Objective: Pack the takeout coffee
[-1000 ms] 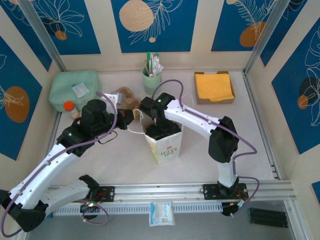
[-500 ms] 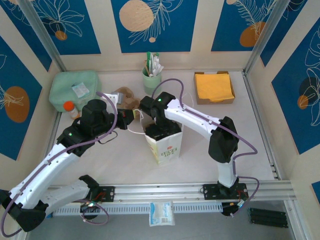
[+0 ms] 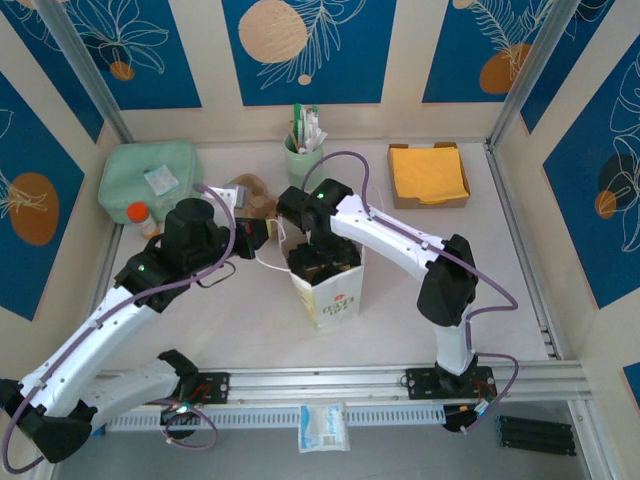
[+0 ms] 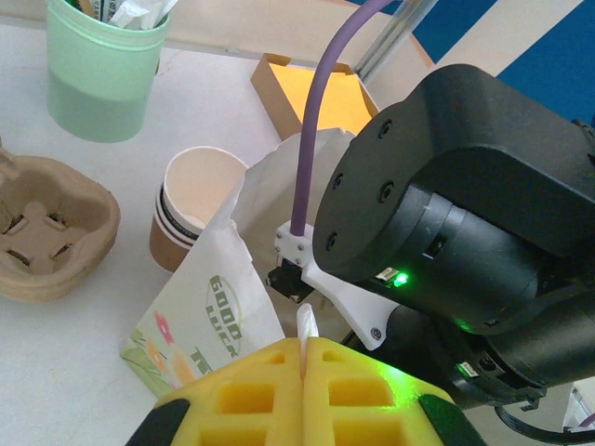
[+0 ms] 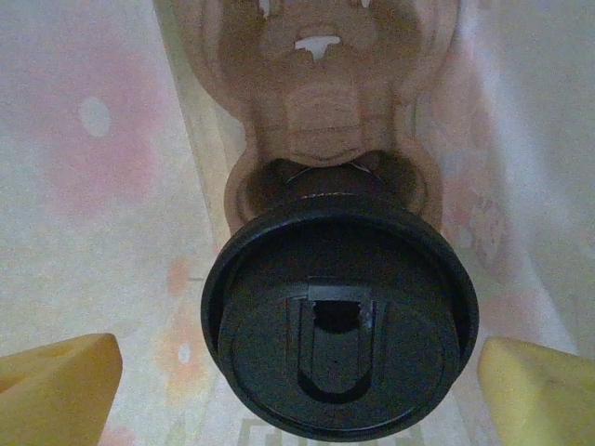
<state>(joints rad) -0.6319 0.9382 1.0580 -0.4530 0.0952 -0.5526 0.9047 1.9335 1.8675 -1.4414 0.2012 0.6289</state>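
The takeout coffee's round black lid (image 5: pixel 339 348) sits low inside the white paper bag (image 3: pixel 335 290), its cup seated in a well of a brown pulp carrier (image 5: pixel 321 111). My right gripper (image 5: pixel 297 390) hangs just above it within the bag mouth (image 3: pixel 318 258), open, with one yellow fingertip (image 5: pixel 56 386) on each side of the lid and a gap at both. My left gripper (image 4: pixel 305 358) is shut on a white strip, the bag's handle (image 4: pixel 305 325), at the bag's left (image 3: pixel 262 232). The cup's brown body is hidden under the lid.
A stack of open brown paper cups (image 4: pixel 191 209) and a second pulp carrier (image 4: pixel 46 232) lie behind the bag. The mint-green cup of stirrers (image 3: pixel 304 150), a box of orange napkins (image 3: pixel 428 174), a green tray (image 3: pixel 150 178) and an orange-capped bottle (image 3: pixel 141 216) line the back.
My right arm's wrist has drawn slightly back and up over the bag, jaws staying wide. The left gripper keeps its hold on the handle.
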